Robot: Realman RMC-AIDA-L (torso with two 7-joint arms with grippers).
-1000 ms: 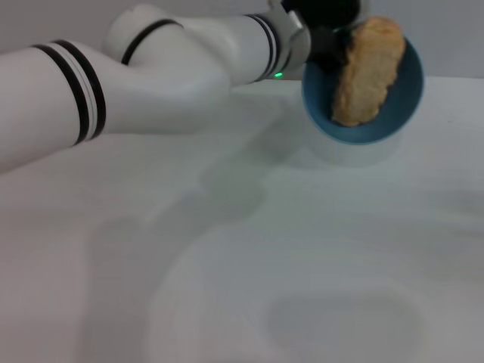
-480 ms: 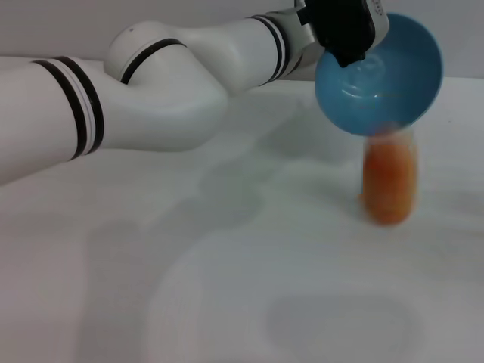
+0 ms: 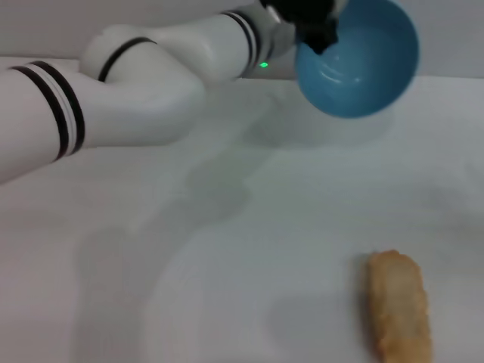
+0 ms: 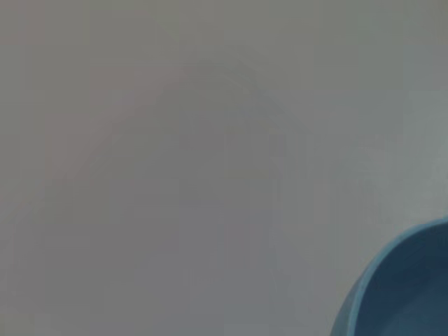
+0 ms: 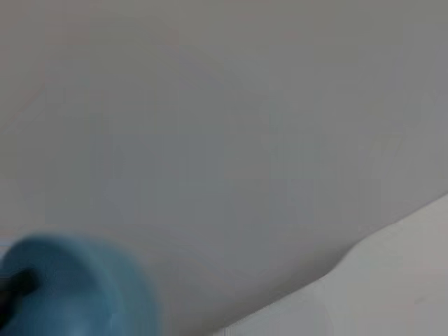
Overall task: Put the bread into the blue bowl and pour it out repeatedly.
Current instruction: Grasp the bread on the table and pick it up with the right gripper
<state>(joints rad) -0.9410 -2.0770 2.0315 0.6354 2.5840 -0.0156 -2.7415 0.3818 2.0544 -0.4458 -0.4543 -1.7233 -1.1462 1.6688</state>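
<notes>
The blue bowl (image 3: 359, 59) is held in the air at the far middle of the table, tipped on its side with its empty inside facing me. My left gripper (image 3: 314, 26) is shut on the bowl's rim at its upper left. The bread (image 3: 399, 308) lies on the table at the near right, golden-tan underside up, well apart from the bowl. The bowl's edge also shows in the left wrist view (image 4: 406, 287) and the bowl shows in the right wrist view (image 5: 77, 287). My right gripper is not in view.
My white left arm (image 3: 136, 91) with black bands stretches across the far left of the white table (image 3: 189, 265). Nothing else stands on the table.
The bread fell out of the tipped bowl and came to rest on the near right of the table. The bowl and left gripper shifted slightly left and up.
</notes>
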